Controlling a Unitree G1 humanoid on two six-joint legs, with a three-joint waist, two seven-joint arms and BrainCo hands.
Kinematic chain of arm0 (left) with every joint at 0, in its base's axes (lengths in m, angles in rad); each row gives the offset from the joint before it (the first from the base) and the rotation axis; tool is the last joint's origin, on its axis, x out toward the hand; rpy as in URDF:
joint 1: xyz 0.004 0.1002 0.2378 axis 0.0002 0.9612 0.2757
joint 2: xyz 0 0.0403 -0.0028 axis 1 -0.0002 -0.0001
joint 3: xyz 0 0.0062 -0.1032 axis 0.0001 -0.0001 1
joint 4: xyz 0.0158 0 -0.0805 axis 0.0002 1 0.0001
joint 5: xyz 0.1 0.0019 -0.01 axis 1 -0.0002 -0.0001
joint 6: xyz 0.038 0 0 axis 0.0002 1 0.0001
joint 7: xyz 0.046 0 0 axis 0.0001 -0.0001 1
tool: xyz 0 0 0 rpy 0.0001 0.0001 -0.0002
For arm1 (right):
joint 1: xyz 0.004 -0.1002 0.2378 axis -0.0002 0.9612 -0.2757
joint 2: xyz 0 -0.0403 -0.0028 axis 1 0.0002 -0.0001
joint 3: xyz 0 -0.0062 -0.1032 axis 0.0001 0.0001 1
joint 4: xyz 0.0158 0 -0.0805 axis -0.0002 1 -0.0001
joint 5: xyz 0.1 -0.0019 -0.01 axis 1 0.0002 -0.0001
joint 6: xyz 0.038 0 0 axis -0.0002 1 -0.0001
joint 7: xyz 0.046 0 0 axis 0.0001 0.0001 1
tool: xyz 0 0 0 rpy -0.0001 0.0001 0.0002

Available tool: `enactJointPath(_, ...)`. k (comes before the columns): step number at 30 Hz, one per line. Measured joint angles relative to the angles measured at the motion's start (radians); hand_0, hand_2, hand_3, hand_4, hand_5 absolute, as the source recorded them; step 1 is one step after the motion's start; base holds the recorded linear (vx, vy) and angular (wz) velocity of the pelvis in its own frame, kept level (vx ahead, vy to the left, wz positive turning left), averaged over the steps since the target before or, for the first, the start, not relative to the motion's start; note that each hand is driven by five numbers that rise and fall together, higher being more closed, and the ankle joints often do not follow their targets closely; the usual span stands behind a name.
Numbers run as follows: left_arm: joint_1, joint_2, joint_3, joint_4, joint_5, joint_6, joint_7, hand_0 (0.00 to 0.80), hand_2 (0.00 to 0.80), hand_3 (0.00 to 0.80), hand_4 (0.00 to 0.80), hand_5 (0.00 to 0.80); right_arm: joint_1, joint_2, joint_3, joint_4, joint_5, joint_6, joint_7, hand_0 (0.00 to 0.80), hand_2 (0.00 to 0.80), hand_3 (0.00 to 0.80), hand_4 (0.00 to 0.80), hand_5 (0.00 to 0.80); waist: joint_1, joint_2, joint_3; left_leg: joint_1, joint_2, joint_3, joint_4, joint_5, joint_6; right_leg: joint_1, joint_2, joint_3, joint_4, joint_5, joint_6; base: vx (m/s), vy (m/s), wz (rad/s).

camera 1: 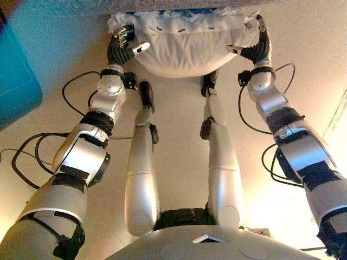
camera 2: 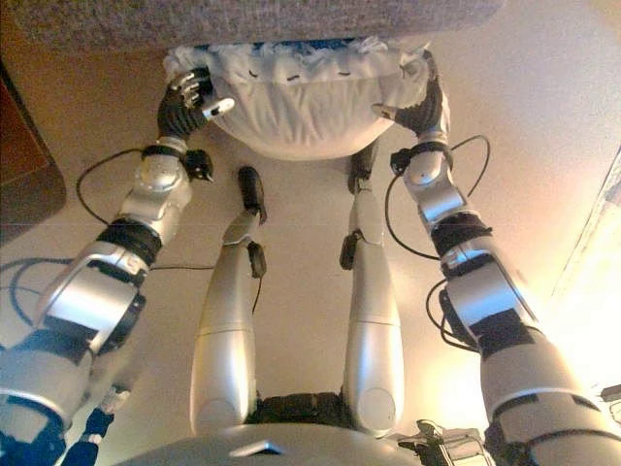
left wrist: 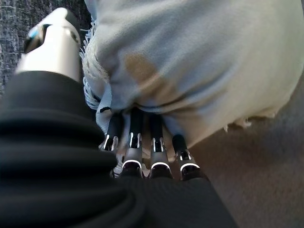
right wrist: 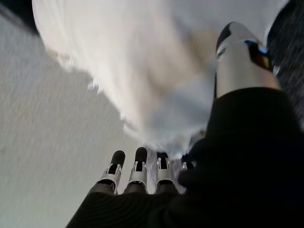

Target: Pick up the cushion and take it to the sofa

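A white cushion (camera 1: 184,43) with a fringed edge rests between my two open hands, sagging in the middle, right against the front of the grey sofa (camera 2: 243,19). My left hand (camera 1: 122,46) is open at its left end, thumb on the near side and fingers on the corner. In the left wrist view the fingers (left wrist: 135,137) press into the cushion (left wrist: 199,61). My right hand (camera 1: 256,46) is open at the right end the same way. The right wrist view shows the cushion (right wrist: 142,71) between my thumb (right wrist: 240,57) and fingers (right wrist: 140,164).
The sofa's edge runs across the far side of both eye views. A teal box (camera 1: 16,70) stands on the beige floor at the left. A pale strip (camera 1: 339,116) runs along the floor at the right.
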Motion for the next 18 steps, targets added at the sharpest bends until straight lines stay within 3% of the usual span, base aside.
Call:
enactJointPath(4, -0.003, 0.0, 0.007, 0.001, -0.079, 0.03, -0.092, 0.0, 0.0, 0.0, 0.0, 0.0, 0.004, 0.0, 0.0, 0.002, 0.061, -0.031, 0.104, 0.0, 0.0, 0.0, 0.0, 0.0, 0.008, 0.0, 0.0, -0.004, 0.0, 0.005, 0.006, 0.0, 0.0, -0.013, 0.0, 0.01, 0.014, -0.004, 0.003, 0.011, 0.019, -0.02)
enactJointPath(5, 0.0, -0.003, 0.01, 0.017, -0.095, 0.028, -0.132, 0.0, 0.0, 0.0, 0.0, 0.0, 0.021, 0.018, -0.048, 0.055, 0.123, -0.071, 0.185, 0.0, 0.0, 0.0, 0.0, 0.0, 0.006, 0.0, 0.0, -0.004, 0.001, 0.005, 0.007, -0.001, -0.001, -0.013, 0.003, 0.014, 0.015, -0.004, 0.003, 0.021, 0.038, -0.04)
enactJointPath(6, 0.0, -0.007, 0.009, 0.028, -0.107, 0.021, -0.162, 0.264, 0.264, 0.264, 0.264, 0.264, 0.021, 0.03, -0.068, 0.108, 0.159, -0.098, 0.231, 0.0, 0.0, 0.0, 0.0, 0.0, 0.011, 0.0, 0.0, -0.005, 0.002, 0.005, 0.009, -0.002, -0.002, -0.013, 0.006, 0.021, 0.017, -0.005, 0.003, 0.029, 0.001, -0.04)
enactJointPath(7, -0.012, -0.008, 0.008, 0.04, -0.116, 0.019, -0.191, 0.584, 0.584, 0.584, 0.584, 0.584, 0.011, 0.024, -0.066, 0.149, 0.185, -0.113, 0.28, 0.0, 0.0, 0.0, 0.0, 0.0, 0.011, 0.0, 0.0, -0.008, 0.003, 0.004, 0.014, -0.003, -0.003, -0.016, 0.007, 0.023, 0.019, -0.005, 0.003, 0.041, -0.047, -0.02)
enactJointPath(8, -0.014, -0.006, 0.008, 0.039, -0.119, 0.026, -0.209, 0.8, 0.8, 0.8, 0.8, 0.8, 0.011, 0.007, -0.057, 0.148, 0.224, -0.111, 0.334, 0.0, 0.0, 0.0, 0.0, 0.0, 0.014, 0.0, -0.001, -0.016, 0.004, 0.002, 0.025, -0.006, -0.002, -0.023, 0.007, 0.023, 0.028, -0.006, 0.004, 0.043, -0.068, -0.01)
enactJointPath(9, -0.019, 0.002, 0.008, 0.026, -0.126, 0.041, -0.219, 0.8, 0.8, 0.8, 0.8, 0.8, 0.008, -0.018, -0.045, 0.117, 0.26, -0.099, 0.385, 0.342, 0.342, 0.342, 0.342, 0.342, 0.012, 0.0, -0.001, -0.032, 0.004, 0.001, 0.04, -0.01, -0.002, -0.037, 0.007, 0.023, 0.041, -0.009, 0.004, 0.041, -0.088, -0.01)
enactJointPath(10, -0.028, 0.012, 0.008, 0.007, -0.136, 0.055, -0.222, 0.8, 0.8, 0.8, 0.8, 0.8, 0.002, -0.05, -0.036, 0.077, 0.292, -0.086, 0.421, 0.8, 0.8, 0.8, 0.8, 0.8, 0.01, 0.0, -0.001, -0.048, 0.005, 0.0, 0.058, -0.014, -0.001, -0.051, 0.007, 0.023, 0.054, -0.011, 0.004, 0.029, -0.073, -0.02)
enactJointPath(14, -0.056, 0.04, 0.007, -0.033, -0.145, 0.099, -0.223, 0.8, 0.8, 0.8, 0.8, 0.8, -0.018, -0.141, -0.016, -0.033, 0.359, -0.054, 0.465, 0.8, 0.8, 0.8, 0.8, 0.8, 0.01, 0.0, -0.001, -0.095, 0.007, -0.01, 0.1, -0.018, -0.001, -0.084, 0.01, 0.023, 0.076, -0.009, 0.005, 0.004, -0.014, -0.01)
enactJointPath(18, -0.029, 0.038, 0.001, -0.034, -0.151, 0.109, -0.223, 0.8, 0.8, 0.8, 0.8, 0.8, 0.001, -0.149, -0.01, -0.037, 0.36, -0.054, 0.47, 0.8, 0.8, 0.8, 0.8, 0.8, 0.004, 0.0, -0.001, -0.098, 0.003, -0.01, 0.104, -0.018, 0.001, -0.084, 0.01, 0.034, 0.072, -0.009, 0.006, 0.0, 0.0, 0.0)
